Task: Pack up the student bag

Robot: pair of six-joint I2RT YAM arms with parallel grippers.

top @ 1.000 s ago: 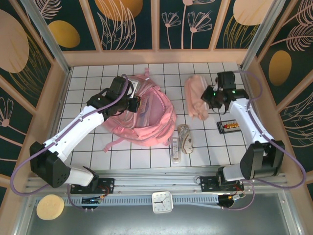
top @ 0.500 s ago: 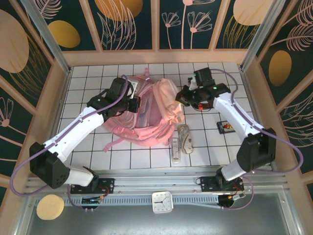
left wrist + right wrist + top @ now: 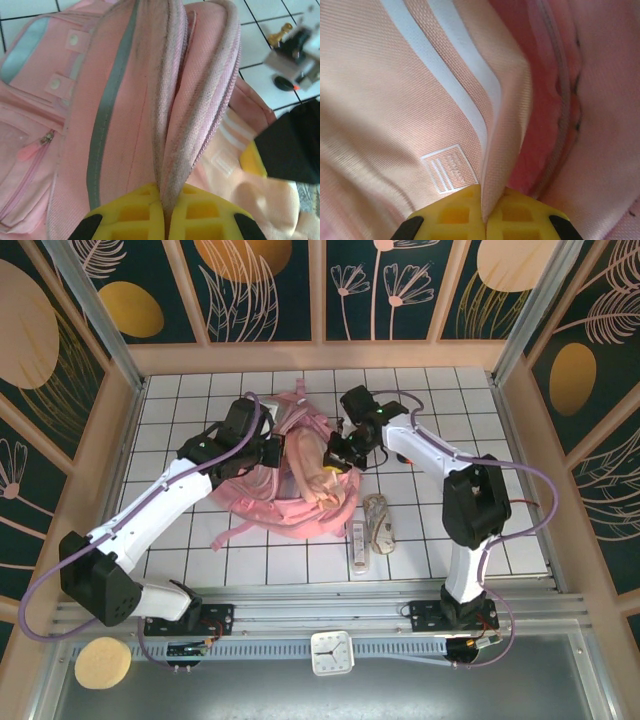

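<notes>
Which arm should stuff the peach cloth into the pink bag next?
Right. The right arm has its jaws shut on the peach cloth, held at the student bag opening. The left arm pinches the bag's zip rim, apparently propping the mouth open; releasing would likely let it sag.

A robot lab booth: white gridded tabletop (image 3: 470,400), leaf-patterned wall panels (image 3: 265,290) around it, robot arms (image 3: 160,505) bolted to a metal rail (image 3: 320,612).

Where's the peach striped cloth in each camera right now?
Top external: peach cloth over the open student bag, at the right gripper.
Left wrist: lower right, beside the bag rim pinched by the left gripper.
Right wrist: left and centre, clamped by the right gripper.
Shared landmark: the bag's pink zip rim.
</notes>
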